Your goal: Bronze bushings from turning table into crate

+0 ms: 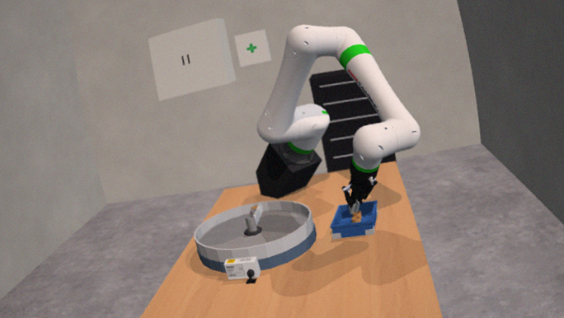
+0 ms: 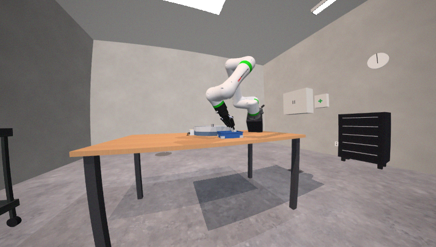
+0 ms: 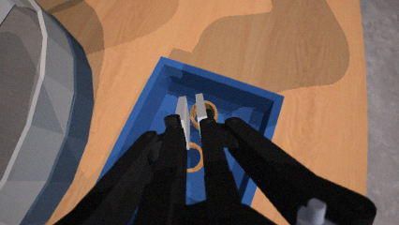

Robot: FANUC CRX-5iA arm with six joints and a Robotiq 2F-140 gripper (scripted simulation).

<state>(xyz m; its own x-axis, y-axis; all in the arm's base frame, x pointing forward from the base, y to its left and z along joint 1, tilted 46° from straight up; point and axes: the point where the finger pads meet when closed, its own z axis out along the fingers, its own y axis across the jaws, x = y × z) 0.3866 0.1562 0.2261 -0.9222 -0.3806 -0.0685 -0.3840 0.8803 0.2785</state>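
The gripper (image 1: 354,206) (image 2: 234,130) (image 3: 191,97) points down into the blue crate (image 1: 352,230) (image 2: 226,135) (image 3: 222,79). Its fingers stand slightly apart, with nothing held between them. One bronze bushing (image 3: 215,112) lies in the crate, partly covered by the right finger in the wrist view. A second bronze bushing (image 3: 201,157) shows lower in that view, partly hidden by the fingers. The turning table (image 1: 266,249) (image 2: 207,128) (image 3: 58,70) stands beside the crate. No steel bushing can be made out on its visible surface; its high rim hides part of it.
A grey post (image 1: 251,223) stands at the turning table's middle, with a pale bar behind it and a small orange patch on top. A white box (image 1: 242,268) sits at the turning table's front wall. The black arm base (image 1: 287,171) stands behind on the wooden table (image 1: 287,315).
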